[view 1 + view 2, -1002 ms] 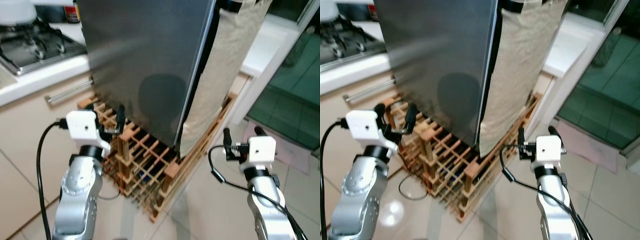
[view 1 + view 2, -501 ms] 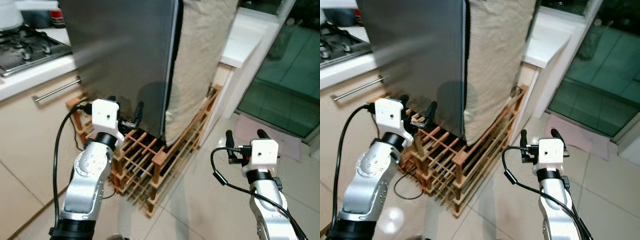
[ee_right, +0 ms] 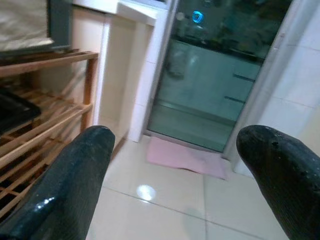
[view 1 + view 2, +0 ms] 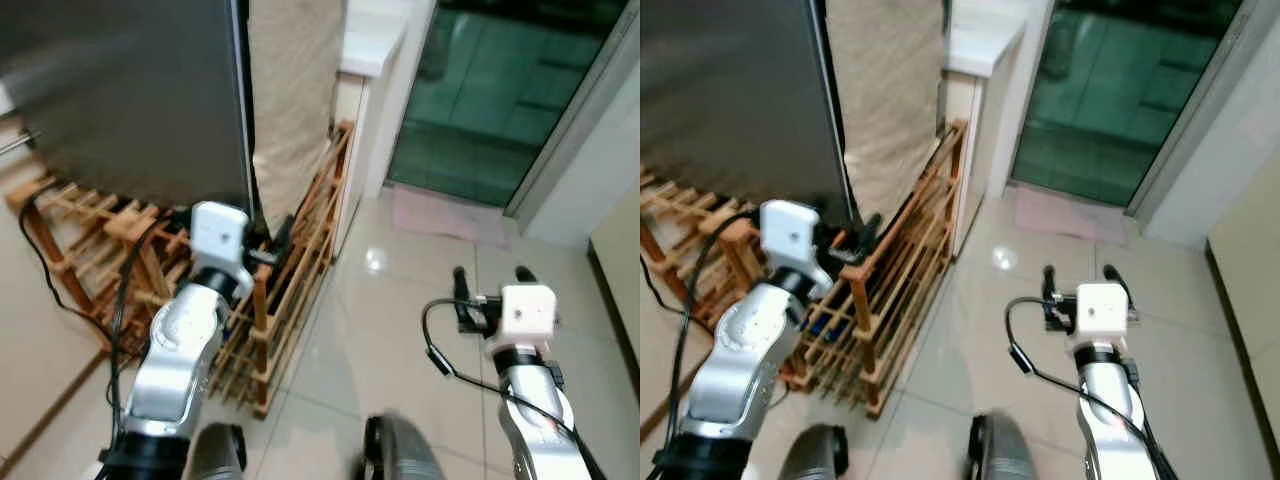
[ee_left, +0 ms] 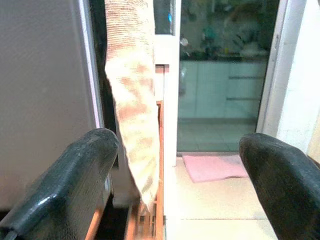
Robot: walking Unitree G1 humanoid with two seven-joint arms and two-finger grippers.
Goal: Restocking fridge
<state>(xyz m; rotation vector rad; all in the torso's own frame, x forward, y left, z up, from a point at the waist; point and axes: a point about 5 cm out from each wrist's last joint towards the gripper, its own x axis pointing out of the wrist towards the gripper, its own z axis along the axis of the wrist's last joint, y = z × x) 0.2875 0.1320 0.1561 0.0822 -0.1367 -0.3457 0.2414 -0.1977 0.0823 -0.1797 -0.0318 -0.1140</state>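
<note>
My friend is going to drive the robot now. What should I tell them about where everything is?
Left gripper: jaws open, empty, by the wooden rack at the corner of the grey fridge.
Right gripper: jaws open, empty, over the floor tiles near the pink mat and glass door.
A beige cloth hangs down the fridge's side.
Done: nothing that can be seen; fridge looks closed.
Left: fetch the items, open the fridge, stock it.

Home kitchen interior: grey fridge (image 4: 120, 90) with a beige cloth (image 4: 290, 90) hung at its side; wooden lattice rack (image 4: 290, 270) on pale glossy floor tiles (image 4: 400, 330); glass sliding door (image 4: 490, 90); pink mat (image 4: 445, 215) at its threshold.
</note>
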